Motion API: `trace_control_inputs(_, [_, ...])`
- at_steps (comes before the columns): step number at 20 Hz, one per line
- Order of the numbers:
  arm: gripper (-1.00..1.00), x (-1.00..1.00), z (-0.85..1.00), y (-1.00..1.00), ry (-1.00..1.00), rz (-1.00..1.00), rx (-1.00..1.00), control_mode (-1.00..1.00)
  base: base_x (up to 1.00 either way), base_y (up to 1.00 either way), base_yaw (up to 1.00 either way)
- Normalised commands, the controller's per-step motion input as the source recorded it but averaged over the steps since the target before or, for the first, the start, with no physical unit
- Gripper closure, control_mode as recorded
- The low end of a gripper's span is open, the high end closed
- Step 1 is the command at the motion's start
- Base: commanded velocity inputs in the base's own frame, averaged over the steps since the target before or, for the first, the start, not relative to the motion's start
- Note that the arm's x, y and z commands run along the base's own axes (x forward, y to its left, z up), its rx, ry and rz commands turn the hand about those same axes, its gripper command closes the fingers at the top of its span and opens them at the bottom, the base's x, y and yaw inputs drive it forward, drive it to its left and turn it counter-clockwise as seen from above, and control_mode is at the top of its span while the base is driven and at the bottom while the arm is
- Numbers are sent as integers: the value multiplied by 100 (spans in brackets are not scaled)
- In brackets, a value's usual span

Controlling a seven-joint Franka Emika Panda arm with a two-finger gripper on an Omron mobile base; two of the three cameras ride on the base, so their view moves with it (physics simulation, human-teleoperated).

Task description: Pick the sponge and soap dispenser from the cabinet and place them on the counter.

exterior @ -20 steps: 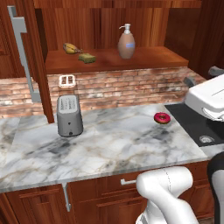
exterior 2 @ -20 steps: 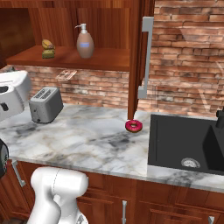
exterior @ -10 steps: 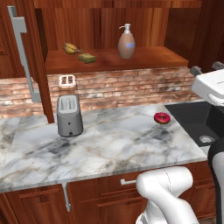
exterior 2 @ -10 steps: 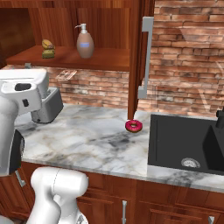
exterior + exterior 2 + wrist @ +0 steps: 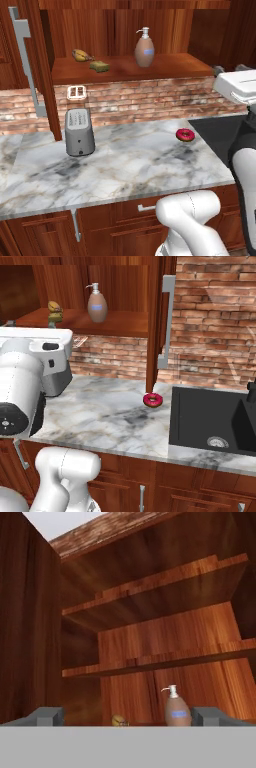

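The cabinet (image 5: 175,65) stands open above the counter (image 5: 130,170). On its lower shelf the tan soap dispenser (image 5: 144,50) stands upright, with the small yellow-green sponge (image 5: 100,66) lying to its left. My gripper (image 5: 230,69) hovers at shelf height in front of the cabinet, facing into it, well apart from both. In the hand view the gripper (image 5: 130,717) is open and empty, its fingertips (image 5: 47,716) far apart, and the soap dispenser (image 5: 176,709) shows far ahead between them. The soap dispenser (image 5: 97,306) also shows in the right base view.
A banana (image 5: 80,55) lies left of the sponge. A grey toaster (image 5: 79,131) stands on the counter's left, a red doughnut (image 5: 185,134) near its right end. A black sink (image 5: 210,421) lies to the right. The open cabinet door (image 5: 167,321) hangs beside the shelf.
The hand has risen from counter height toward shelf height, and the arm's upper links have swung up into both base views. The jaws stayed open; the shelf things have not moved.
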Motion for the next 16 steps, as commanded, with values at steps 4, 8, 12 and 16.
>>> trace_control_inputs(4, [-100, 53, 0, 1, 2, -1, 0, -100, 0, 0, 0])
trace_control_inputs(8, [-100, 52, 0, 4, 1, -5, 0, -100, 0, 0, 0])
trace_control_inputs(12, [-100, 40, 0, 1, 0, -7, 0, -100, 0, 0, 0])
trace_control_inputs(16, [-100, 38, -4, 7, 0, -7, 0, -100, 0, 0, 0])
